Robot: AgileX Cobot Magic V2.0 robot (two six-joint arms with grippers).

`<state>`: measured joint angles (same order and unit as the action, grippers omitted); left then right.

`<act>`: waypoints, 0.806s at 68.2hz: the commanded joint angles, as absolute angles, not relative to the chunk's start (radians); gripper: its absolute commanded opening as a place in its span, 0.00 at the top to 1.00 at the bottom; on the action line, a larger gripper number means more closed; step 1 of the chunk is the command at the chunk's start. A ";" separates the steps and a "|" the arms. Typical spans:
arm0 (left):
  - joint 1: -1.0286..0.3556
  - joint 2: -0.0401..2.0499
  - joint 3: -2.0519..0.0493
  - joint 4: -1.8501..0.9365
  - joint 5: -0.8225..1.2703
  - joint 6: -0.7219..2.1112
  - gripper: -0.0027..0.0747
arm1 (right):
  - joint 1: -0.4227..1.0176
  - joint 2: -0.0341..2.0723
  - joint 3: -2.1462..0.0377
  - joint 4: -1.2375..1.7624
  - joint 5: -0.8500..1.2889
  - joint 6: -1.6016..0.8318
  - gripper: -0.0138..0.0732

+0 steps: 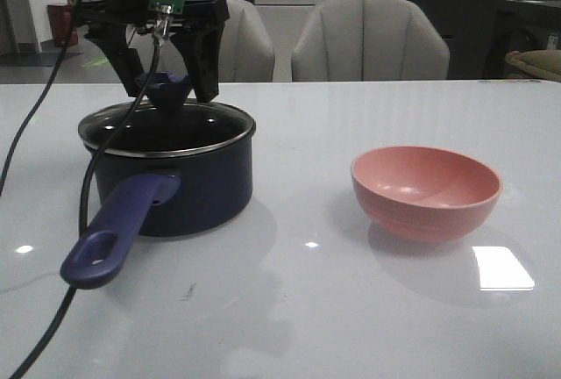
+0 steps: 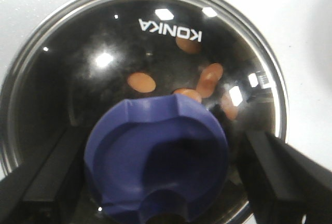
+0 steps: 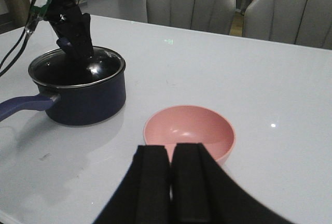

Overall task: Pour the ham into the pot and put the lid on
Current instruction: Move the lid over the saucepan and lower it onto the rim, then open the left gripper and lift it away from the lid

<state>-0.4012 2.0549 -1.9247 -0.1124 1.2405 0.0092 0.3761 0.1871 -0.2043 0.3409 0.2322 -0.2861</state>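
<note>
The dark navy pot [image 1: 175, 186] stands on the left of the white table, its purple-blue handle [image 1: 118, 230] pointing toward the front edge. The glass lid [image 2: 104, 53] lies on the pot's rim. Through the glass I see several orange-pink ham bits [image 2: 141, 82] on the black bottom. My left gripper [image 1: 166, 85] is open, one finger on each side of the lid's blue knob [image 2: 155, 156], with a gap on both sides. The right gripper [image 3: 171, 151] is shut on nothing, held above the table just short of the empty pink bowl [image 3: 189, 128].
The pink bowl [image 1: 427, 190] sits right of the pot with bare table between them. A black cable [image 1: 83, 203] from the left arm hangs past the pot's left side to the front edge. Two grey chairs [image 1: 368, 41] stand behind the table.
</note>
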 commanded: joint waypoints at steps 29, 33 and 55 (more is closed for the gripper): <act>-0.400 1.983 -2.054 -0.084 1.268 0.008 0.22 | 0.377 0.196 -0.232 0.347 0.162 -0.291 0.66; -0.400 1.968 -2.068 -0.082 1.264 0.008 0.23 | 0.377 0.196 -0.232 0.347 0.162 -0.291 0.66; -0.404 1.790 -2.004 -0.054 1.220 0.010 0.32 | 0.377 0.196 -0.232 0.347 0.162 -0.291 0.66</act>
<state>-0.4012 1.9182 -2.0194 -0.0508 1.2490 0.0092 0.3761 0.1871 -0.2043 0.3409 0.2329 -0.2861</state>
